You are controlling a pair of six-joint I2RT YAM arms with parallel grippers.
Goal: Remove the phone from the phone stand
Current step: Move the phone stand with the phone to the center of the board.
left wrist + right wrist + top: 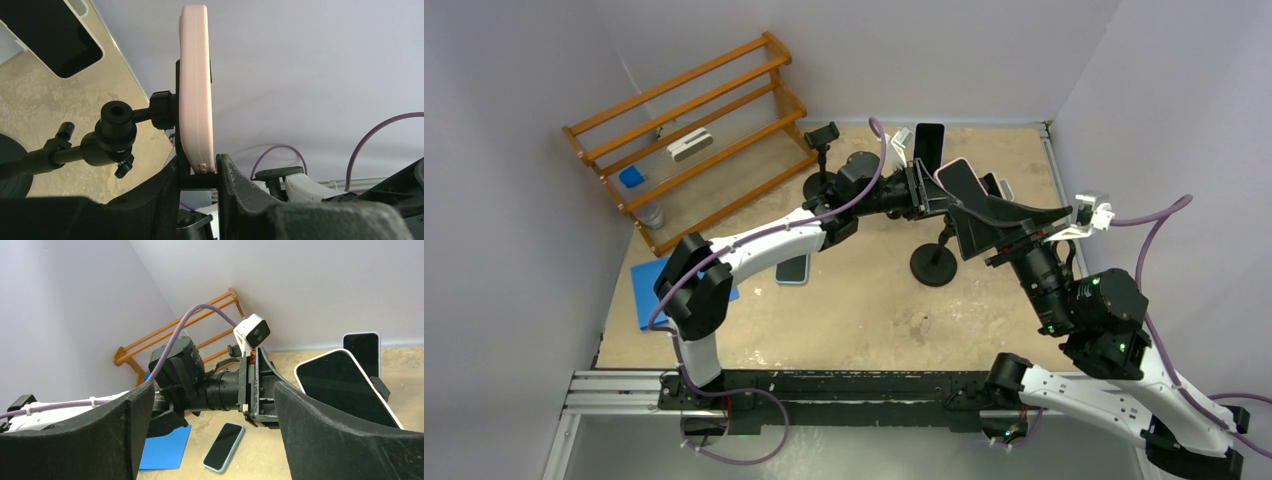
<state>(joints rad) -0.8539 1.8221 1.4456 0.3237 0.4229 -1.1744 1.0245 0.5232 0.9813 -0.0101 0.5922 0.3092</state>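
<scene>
Pink-cased phone (961,180): was seen held in the phone stand (934,265) near the middle of the surface (854,320), screen tilted toward the right arm.
Long axis: was seen running straight away from the left jaws, edge-on in the left wrist view.
Left gripper (197,172): jaws were set narrow around the phone's lower end, one finger at each face. Contact appeared made, and the cradle lip was possibly caught too.
Right gripper (212,390): jaws were spread wide and nothing was held. The phone lay just beside its right finger.
Nearer arm: left, judged to be on the phone.
Next move: a pull along the long axis, out of the cradle, was judged needed.
Risk: stand could be dragged along.
</scene>
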